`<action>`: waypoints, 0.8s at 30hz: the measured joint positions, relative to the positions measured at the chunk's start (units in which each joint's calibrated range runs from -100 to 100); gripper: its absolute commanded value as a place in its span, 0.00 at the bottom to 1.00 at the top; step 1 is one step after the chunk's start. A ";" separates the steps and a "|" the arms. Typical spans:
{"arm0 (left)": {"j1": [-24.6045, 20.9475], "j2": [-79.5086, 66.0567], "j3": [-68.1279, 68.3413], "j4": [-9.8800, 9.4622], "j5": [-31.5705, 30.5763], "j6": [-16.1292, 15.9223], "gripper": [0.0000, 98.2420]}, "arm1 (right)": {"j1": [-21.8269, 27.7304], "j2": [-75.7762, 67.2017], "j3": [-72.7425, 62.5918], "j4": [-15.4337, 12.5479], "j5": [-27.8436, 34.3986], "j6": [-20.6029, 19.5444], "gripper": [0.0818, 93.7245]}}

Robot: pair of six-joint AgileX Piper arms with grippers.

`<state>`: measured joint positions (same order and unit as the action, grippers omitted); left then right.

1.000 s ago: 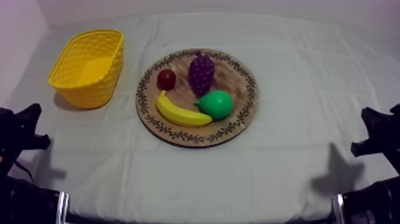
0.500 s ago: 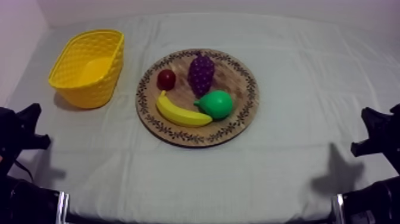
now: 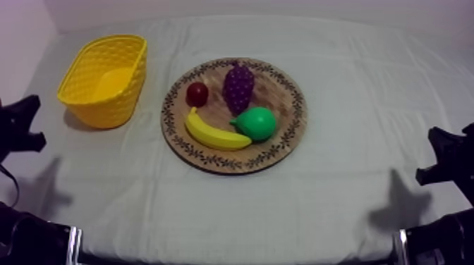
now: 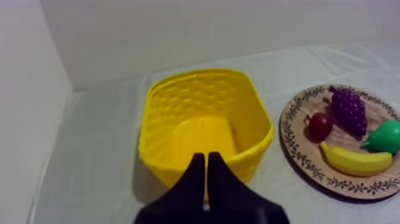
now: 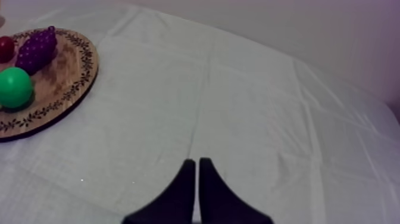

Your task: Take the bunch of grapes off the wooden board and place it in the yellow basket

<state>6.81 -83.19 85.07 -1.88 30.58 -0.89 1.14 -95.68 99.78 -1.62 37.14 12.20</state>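
Observation:
The purple bunch of grapes (image 3: 238,86) lies on the far part of the round wooden board (image 3: 211,158), mid-table. The yellow basket (image 3: 106,77) stands empty to the board's left. My left gripper (image 3: 28,123) hovers at the table's left edge, in front of the basket and well short of the grapes. In the left wrist view its fingers (image 4: 206,156) lie together, shut on nothing, just before the basket (image 4: 202,125), with the grapes (image 4: 349,110) beyond. My right gripper (image 3: 441,155) rests at the right edge; its fingers (image 5: 195,161) are shut over bare cloth, far from the grapes (image 5: 37,49).
Sharing the board are a small red fruit (image 3: 197,94) left of the grapes, a banana (image 3: 215,134) at the front and a green pear (image 3: 257,123) just in front of the grapes. Bare cloth stretches right of the board.
My left gripper has risen and moved away from the table's front edge, toward the basket. The right arm, the fruit and the basket have not moved.

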 measured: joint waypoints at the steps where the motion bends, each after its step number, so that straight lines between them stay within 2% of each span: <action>1: 0.25 1.52 -1.70 0.05 0.00 -0.01 0.00 | 0.00 0.00 0.00 0.00 0.00 0.00 0.00; 9: 2.31 12.78 -14.97 0.43 0.98 -0.38 0.00 | 0.00 0.00 0.00 0.00 0.00 0.00 0.00; 24: 7.48 29.17 -35.62 0.50 8.33 -1.68 0.00 | 0.00 0.00 0.00 0.00 0.00 0.00 0.00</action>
<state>14.29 -54.02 49.45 -1.38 38.91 -2.56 1.14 -95.68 99.78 -1.62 37.14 12.20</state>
